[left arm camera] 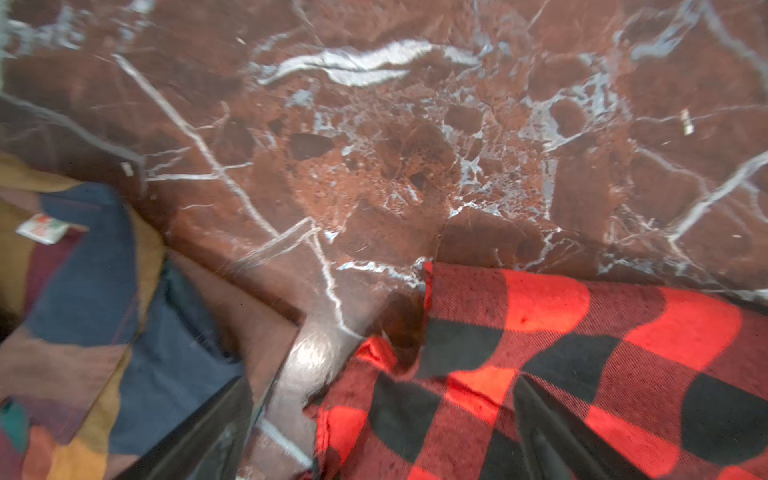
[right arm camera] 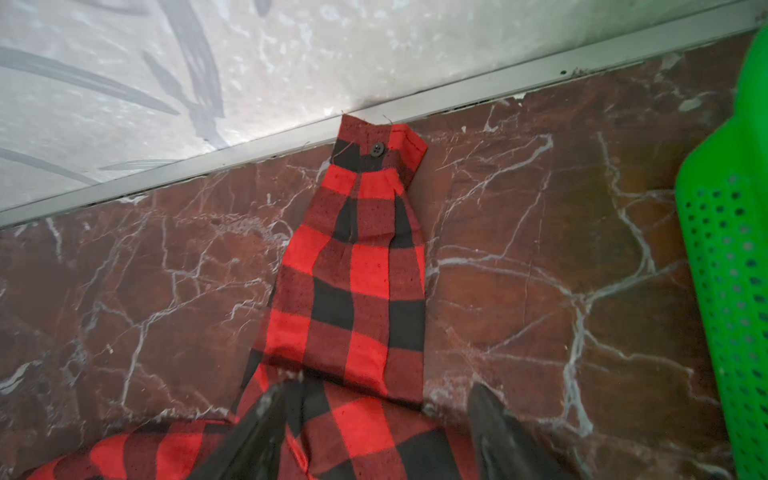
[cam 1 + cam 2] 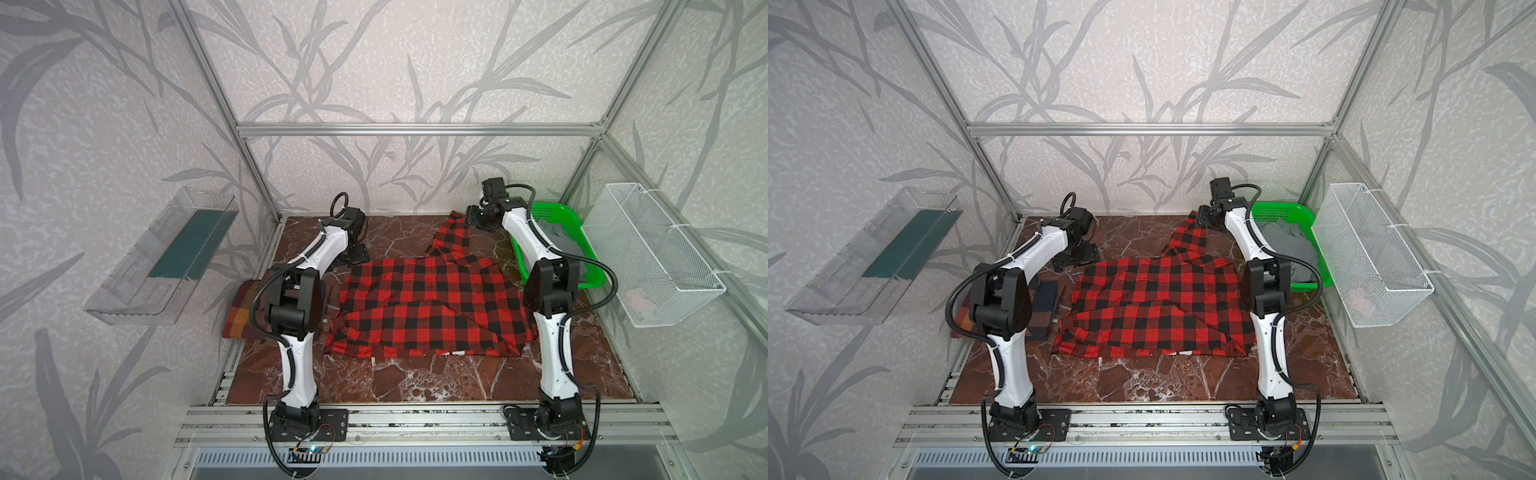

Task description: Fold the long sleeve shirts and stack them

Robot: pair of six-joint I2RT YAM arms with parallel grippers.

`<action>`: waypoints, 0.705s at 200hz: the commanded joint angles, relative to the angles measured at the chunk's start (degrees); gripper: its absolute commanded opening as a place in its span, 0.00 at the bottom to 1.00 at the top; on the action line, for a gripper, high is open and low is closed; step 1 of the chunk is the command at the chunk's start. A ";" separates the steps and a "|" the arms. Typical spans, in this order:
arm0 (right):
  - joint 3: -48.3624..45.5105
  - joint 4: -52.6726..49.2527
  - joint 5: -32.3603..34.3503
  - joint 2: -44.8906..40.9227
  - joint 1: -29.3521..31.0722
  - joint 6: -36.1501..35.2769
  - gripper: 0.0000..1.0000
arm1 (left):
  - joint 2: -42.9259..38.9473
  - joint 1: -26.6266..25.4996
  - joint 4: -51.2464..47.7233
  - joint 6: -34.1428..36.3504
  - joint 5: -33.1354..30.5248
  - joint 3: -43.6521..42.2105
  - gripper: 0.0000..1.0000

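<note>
the red shirt lies spread across the middle of the table, rumpled, with a diagonal crease across the body. one sleeve runs out straight toward the back wall, and its buttoned cuff touches the wall rail. the plaid shirt sits at the left edge, partly behind the left arm. it looks like a folded bundle, so i'd say that one is done and the red one is mid-fold, with the sleeve not yet brought in.

the right gripper hangs low over the sleeve where it leaves the body. its fingers are spread wider than the sleeve, one to each side, pinching nothing. the left gripper is over the far left corner of the red shirt, just beside the plaid one. its fingers are wide apart too and hold nothing. this view is blurred, so i can't tell whether they touch the cloth.

next, i reckon the right gripper needs to drop, close on the sleeve and carry it back over the body. it should go gently, since flannel drags and bunches. the green basket stands near on the right, so the swing should stay inward.
</note>
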 commanded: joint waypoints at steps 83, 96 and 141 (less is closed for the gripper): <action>15.09 -4.47 -10.75 17.75 -1.26 2.72 0.65 | 9.40 1.72 -3.01 3.94 5.07 6.15 0.92; 15.47 -4.43 -10.96 18.65 -1.34 2.72 0.63 | 10.31 1.70 -3.19 3.86 5.20 6.97 0.91; 15.57 -2.79 -11.97 19.82 -1.69 2.73 0.51 | 12.46 1.82 -3.54 3.91 4.65 9.12 0.85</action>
